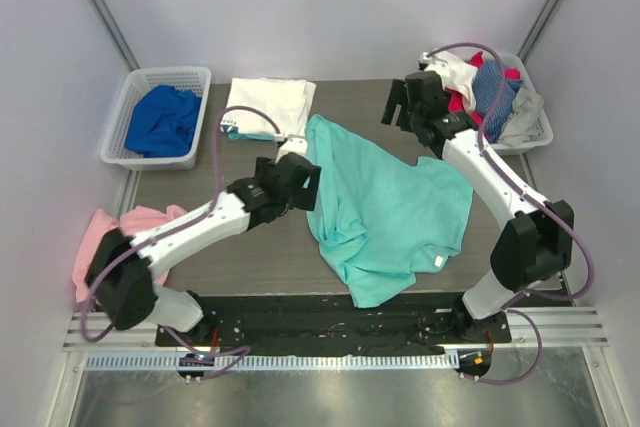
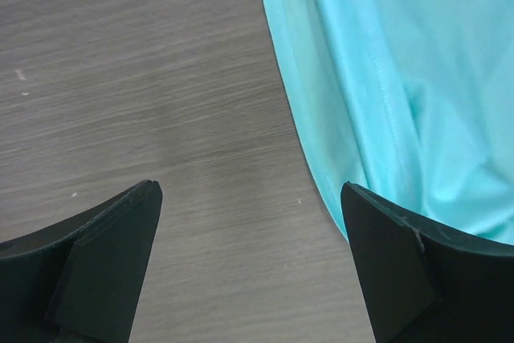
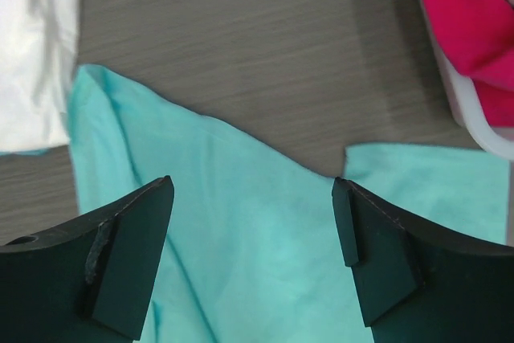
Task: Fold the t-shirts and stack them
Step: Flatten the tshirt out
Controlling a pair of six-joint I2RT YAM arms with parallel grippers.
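Observation:
A mint-green t-shirt (image 1: pixel 385 207) lies spread and rumpled on the dark table; it also shows in the left wrist view (image 2: pixel 401 78) and in the right wrist view (image 3: pixel 241 222). A folded white t-shirt (image 1: pixel 268 105) lies at the back, also in the right wrist view (image 3: pixel 32 54). My left gripper (image 1: pixel 298 182) (image 2: pixel 251 190) is open and empty over bare table beside the green shirt's left edge. My right gripper (image 1: pixel 397 105) (image 3: pixel 253 186) is open and empty above the green shirt's far edge.
A white basket (image 1: pixel 120 137) at back left holds a blue shirt (image 1: pixel 162 119). A white basket (image 1: pixel 540 127) at back right holds red (image 3: pixel 462 30), white, blue and grey shirts. A pink cloth (image 1: pixel 120 232) lies across the table's left edge.

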